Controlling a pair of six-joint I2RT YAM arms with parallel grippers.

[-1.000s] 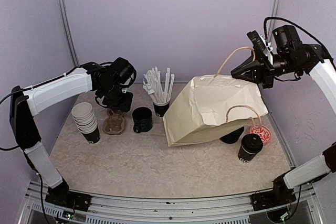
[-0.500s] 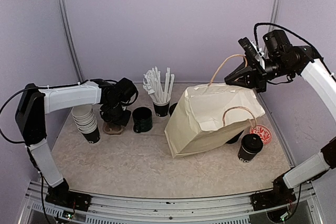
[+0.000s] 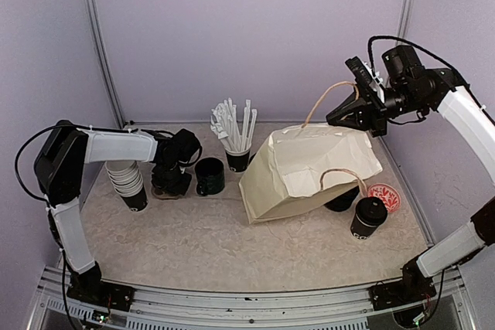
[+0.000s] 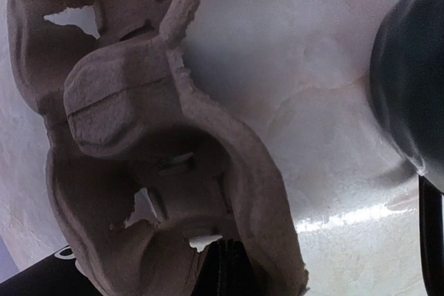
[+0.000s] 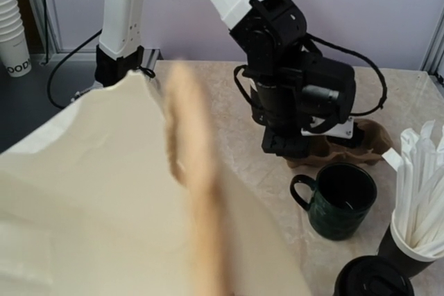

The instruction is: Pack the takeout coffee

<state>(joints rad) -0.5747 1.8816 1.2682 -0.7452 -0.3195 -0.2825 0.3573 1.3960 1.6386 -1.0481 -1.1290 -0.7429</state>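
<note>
A lidded black takeout cup stands at the right. Another black cup is partly hidden under the bag's edge. A third lid shows beside the straws. The cream paper bag leans over, mouth towards the right. My right gripper is shut on its rope handle and holds it up. My left gripper is low on the brown pulp cup carrier, its dark fingers pressed together at the carrier's near rim. A stack of lidless takeout cups stands left of it.
A glossy dark mug with a handle stands right of the carrier. A black cup of white straws stands behind it. A red patterned disc lies by the lidded cup. The table edge runs along the front.
My left gripper has come down from above the carrier onto it. My right gripper has moved left with the handle, and the bag has shifted a little left.
</note>
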